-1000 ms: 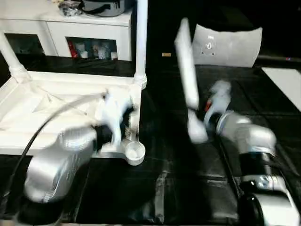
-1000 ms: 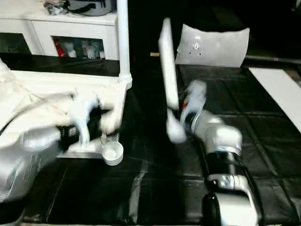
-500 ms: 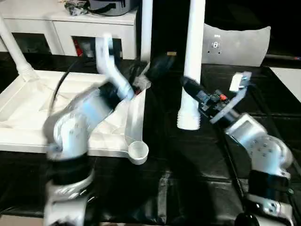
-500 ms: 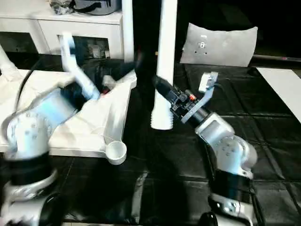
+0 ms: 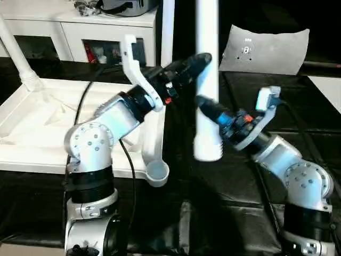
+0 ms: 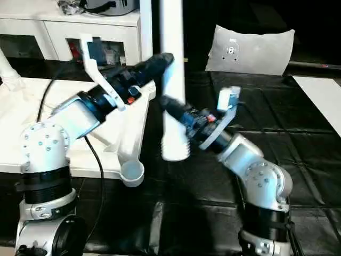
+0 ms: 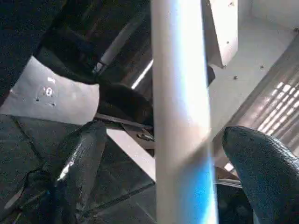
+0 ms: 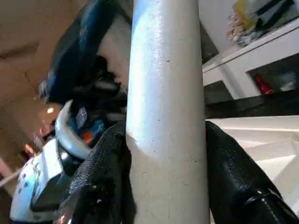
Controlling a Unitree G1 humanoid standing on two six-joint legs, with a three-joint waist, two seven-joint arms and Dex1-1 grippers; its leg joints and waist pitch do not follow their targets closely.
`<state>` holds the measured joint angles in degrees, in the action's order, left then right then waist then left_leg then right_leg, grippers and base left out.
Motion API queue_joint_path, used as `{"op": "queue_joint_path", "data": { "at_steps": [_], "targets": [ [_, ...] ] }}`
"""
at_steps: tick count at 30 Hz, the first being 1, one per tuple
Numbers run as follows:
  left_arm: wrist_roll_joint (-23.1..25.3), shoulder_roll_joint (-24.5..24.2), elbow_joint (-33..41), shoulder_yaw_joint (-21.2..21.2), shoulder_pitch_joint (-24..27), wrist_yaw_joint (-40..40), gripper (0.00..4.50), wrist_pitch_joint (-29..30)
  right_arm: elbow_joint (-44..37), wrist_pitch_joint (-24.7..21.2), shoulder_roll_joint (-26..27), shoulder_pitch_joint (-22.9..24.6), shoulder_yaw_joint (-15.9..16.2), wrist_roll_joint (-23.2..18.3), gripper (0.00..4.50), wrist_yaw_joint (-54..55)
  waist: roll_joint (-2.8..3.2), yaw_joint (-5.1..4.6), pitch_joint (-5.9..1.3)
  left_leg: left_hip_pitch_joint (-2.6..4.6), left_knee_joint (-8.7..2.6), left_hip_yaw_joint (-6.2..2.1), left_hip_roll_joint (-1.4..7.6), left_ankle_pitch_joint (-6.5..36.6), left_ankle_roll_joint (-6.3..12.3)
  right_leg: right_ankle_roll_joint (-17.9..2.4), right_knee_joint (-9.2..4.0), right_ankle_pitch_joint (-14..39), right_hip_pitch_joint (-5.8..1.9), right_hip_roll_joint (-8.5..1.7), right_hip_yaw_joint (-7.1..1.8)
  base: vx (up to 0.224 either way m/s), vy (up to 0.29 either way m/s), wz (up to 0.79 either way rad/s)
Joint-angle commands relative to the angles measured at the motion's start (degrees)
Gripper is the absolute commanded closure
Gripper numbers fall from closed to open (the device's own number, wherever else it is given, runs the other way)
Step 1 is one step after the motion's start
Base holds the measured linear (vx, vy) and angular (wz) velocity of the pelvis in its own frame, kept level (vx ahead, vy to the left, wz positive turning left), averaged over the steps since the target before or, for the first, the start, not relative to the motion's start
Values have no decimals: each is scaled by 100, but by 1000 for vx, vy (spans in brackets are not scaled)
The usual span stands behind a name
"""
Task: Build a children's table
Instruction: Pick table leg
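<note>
The white table top [image 5: 32,122] lies upside down on the left, ribs up. Two legs stand in its far corner sockets, one at the far left [image 5: 16,53] and one at the far right [image 5: 167,32]. The near right socket [image 5: 157,172] is empty. My right gripper [image 5: 204,105] is shut on a third white leg [image 5: 208,80], held upright with its flared end [image 5: 208,149] down, right of that socket and above the floor. My left gripper [image 5: 200,60] reaches across to the same leg, higher up. Its fingers [image 7: 79,163] stand open on either side of the leg [image 7: 182,116].
A white cabinet [image 5: 80,26] with glass doors stands behind the table top. A grey panel [image 5: 266,48] leans at the back right, and a white sheet [image 5: 327,88] lies at the right edge. The floor is black matting [image 5: 213,208]. A black cable [image 5: 128,170] hangs from my left arm.
My left arm rose off the table top and swung right to the held leg. My right gripper brought the leg from tilted to upright and carried it left, toward the table's near corner.
</note>
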<state>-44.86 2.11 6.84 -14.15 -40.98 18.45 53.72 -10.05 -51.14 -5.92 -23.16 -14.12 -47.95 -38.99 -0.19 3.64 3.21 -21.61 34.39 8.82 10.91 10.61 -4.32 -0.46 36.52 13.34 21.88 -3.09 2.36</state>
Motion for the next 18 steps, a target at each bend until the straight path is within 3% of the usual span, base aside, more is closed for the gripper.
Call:
{"op": "queue_joint_path", "data": {
  "at_steps": [1,2,5,6,10,13,18],
  "targets": [
    [-47,50,-69,124,-60,25,0,106,-251,16,-123,53,295,177,265,3,-4,37,-382,43,-354,-3,136,245,23,-1037,-461,-111,-328,-369,-234,0,0,0],
    [-26,36,-63,170,-33,45,0,138,-322,76,-191,102,473,299,265,-81,-30,38,-383,39,-360,-2,137,251,27,-1054,-453,-110,-339,-375,-233,0,0,0],
    [-78,-42,18,308,67,155,0,122,-327,371,-318,180,863,668,265,-174,-2,43,-376,40,-358,-3,141,301,9,-1043,-466,-23,-328,-389,-236,0,0,0],
    [-91,-73,71,344,106,222,30,76,-261,526,-331,180,952,840,265,-138,-11,36,-379,32,-362,-5,144,280,-12,-1032,-464,-43,-326,-384,-233,0,0,0],
    [189,-357,308,711,290,658,43,-280,-92,859,-280,148,1067,1183,265,98,3,4,-379,34,-368,-3,155,320,6,-1064,-451,-126,-315,-382,-239,0,0,0],
    [720,-703,436,1189,481,944,80,-699,49,1229,-282,149,1221,1523,265,303,32,2,-379,47,-378,-19,174,346,-9,-998,-455,-90,-297,-386,-230,0,0,0],
    [983,-821,523,1406,576,1053,123,-1071,181,1497,-274,176,1315,1718,265,316,23,2,-384,50,-380,-3,166,380,-52,-1050,-427,-236,-309,-378,-236,0,0,0]
  ]
}}
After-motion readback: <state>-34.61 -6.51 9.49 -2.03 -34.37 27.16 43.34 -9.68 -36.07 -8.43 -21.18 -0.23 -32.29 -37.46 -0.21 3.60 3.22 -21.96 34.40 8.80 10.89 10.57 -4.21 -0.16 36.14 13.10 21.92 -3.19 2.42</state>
